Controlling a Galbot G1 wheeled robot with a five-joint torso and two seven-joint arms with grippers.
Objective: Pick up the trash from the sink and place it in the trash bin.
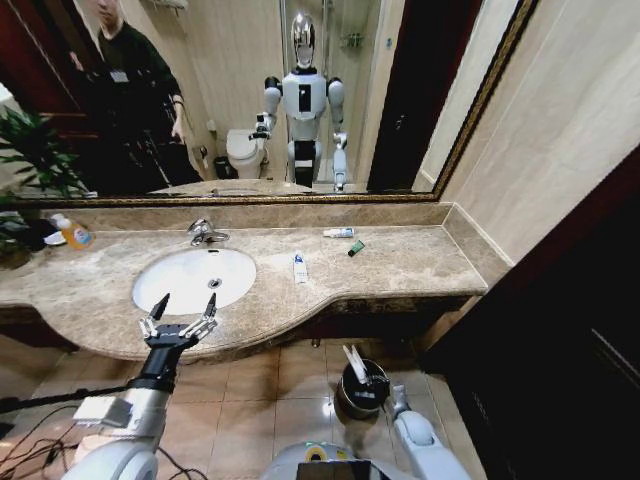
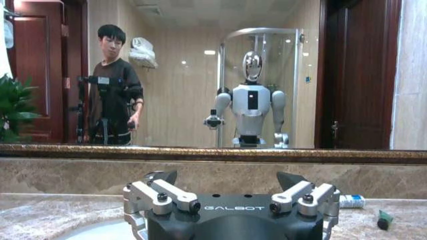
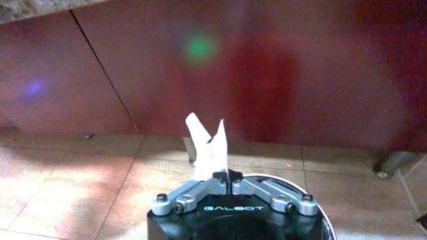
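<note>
Head view: my right pincer (image 1: 360,372), low centre, is clamped on a long flat white wrapper (image 1: 354,362) over the dark round metal bin (image 1: 362,395). My left pincer (image 1: 183,312) gapes empty beside the white oval sink (image 1: 193,278).

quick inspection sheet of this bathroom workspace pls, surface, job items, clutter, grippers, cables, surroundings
surface: beige marble counter, white sink looks empty.
job's things: white tubes and dark-green piece on the counter; white wrapper held over the trash bin.
clutter: bottle of orange liquid, plant.
grippers: left gripper open at the counter edge; right gripper shut on the wrapper.
cables: black cables on the floor.
surroundings: mirror, tiled floor.
</note>
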